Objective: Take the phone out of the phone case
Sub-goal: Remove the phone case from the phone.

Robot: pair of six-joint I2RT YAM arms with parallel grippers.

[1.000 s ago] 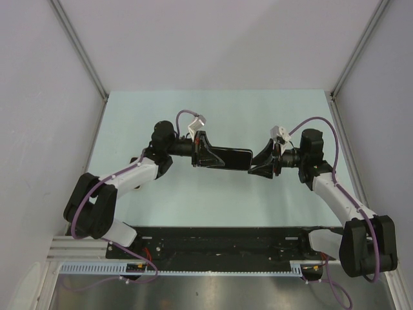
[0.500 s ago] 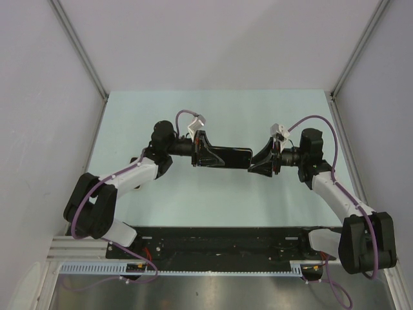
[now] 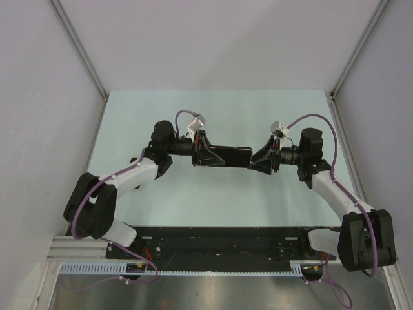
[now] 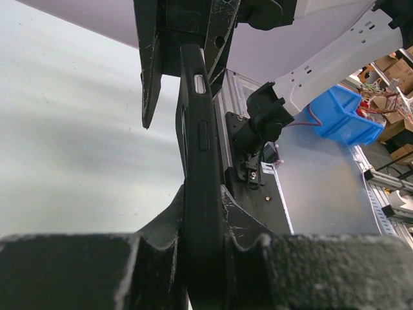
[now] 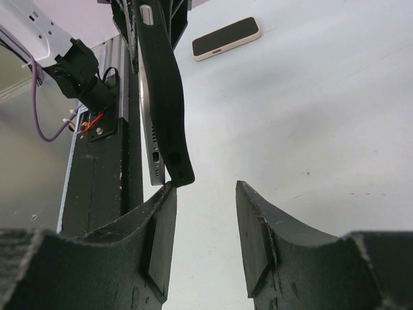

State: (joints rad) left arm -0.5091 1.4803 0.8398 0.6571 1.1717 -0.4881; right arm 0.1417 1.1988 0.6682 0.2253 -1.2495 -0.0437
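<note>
My left gripper [image 3: 206, 155] is shut on the phone in its black case [image 3: 227, 156] and holds it level above the table. In the left wrist view the cased phone [image 4: 197, 148] stands edge-on between my left gripper [image 4: 201, 197]. My right gripper [image 3: 257, 161] is open at the phone's free end. In the right wrist view its left fingertip [image 5: 165, 194] touches the corner of the case [image 5: 164, 84], which is bent away from the phone's grey port edge [image 5: 150, 139]. Nothing sits between the open fingers of my right gripper [image 5: 205, 188].
A second phone with a pale rim [image 5: 226, 37] lies flat on the pale green table [image 3: 213, 200]; it shows whole only in the right wrist view. The black base rail [image 3: 213, 242] runs along the near edge. Grey walls enclose the table.
My right gripper has crept slightly toward the phone's free end. The left gripper and the phone have stayed put.
</note>
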